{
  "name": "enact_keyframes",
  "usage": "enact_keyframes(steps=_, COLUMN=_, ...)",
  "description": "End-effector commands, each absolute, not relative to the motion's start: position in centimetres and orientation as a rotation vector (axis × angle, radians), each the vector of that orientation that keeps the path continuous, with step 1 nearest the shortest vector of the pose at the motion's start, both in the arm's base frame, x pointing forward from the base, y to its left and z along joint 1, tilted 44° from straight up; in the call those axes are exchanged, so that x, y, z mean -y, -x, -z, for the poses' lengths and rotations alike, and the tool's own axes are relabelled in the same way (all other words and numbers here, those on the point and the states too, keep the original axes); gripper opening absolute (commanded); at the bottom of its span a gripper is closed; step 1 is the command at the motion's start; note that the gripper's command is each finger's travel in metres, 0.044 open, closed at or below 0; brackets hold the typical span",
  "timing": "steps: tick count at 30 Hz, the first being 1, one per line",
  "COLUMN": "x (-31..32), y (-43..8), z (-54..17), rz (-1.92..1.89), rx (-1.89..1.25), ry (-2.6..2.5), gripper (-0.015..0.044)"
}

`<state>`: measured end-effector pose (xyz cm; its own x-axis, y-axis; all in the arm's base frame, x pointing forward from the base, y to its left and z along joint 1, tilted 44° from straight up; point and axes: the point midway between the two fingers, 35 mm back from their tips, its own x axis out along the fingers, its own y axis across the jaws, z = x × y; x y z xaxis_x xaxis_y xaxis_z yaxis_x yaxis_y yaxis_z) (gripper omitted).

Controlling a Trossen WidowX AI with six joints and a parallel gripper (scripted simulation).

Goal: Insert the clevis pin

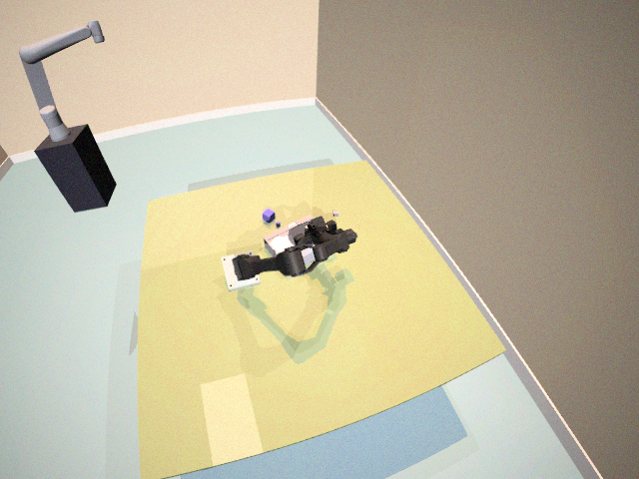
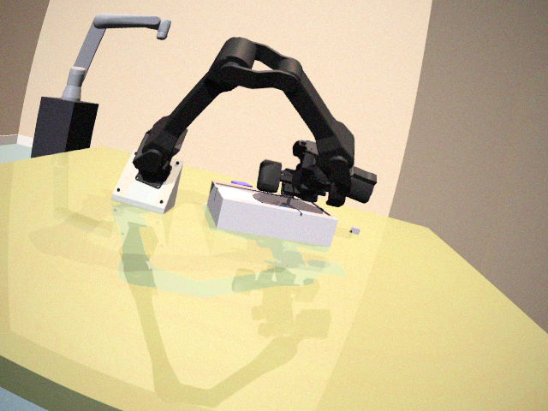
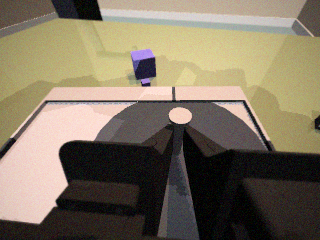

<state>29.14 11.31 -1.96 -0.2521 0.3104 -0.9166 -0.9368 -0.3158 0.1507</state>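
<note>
Over by the cream wall [image 1: 206, 46] [image 2: 345, 80], a grey jointed arm [image 1: 59, 45] [image 2: 128, 20] rises from a tall black box [image 1: 77, 173] [image 2: 50, 126] on the pale green floor [image 1: 62, 319] [image 2: 13, 152]. I see a purple cube [image 1: 268, 215] [image 2: 241, 183] [image 3: 144, 66] on the table, with a much smaller purple block [image 1: 278, 225] [image 3: 145, 82] near it. Well apart from those sits a little pale block [image 1: 335, 213] [image 2: 355, 230]. A brownish wall [image 1: 464, 155] [image 2: 486, 133] meets the cream one, and a blue patch [image 1: 350, 438] shows on the floor past the table's edge.
</note>
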Motion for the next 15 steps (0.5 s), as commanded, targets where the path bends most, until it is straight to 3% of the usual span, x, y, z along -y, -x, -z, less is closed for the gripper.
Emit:
enact_keyframes(steps=1, x=-11.31, y=-29.15, z=1.95, rz=-1.722, rx=-0.931, ry=1.03, gripper=0.0)
enact_keyframes(steps=10, x=-11.31, y=-29.15, z=1.95, rz=-1.722, rx=-0.931, ry=1.03, gripper=0.0)
enact_keyframes(steps=15, x=-11.31, y=-29.15, z=1.95, rz=-1.722, rx=-0.931, ry=1.03, gripper=0.0131)
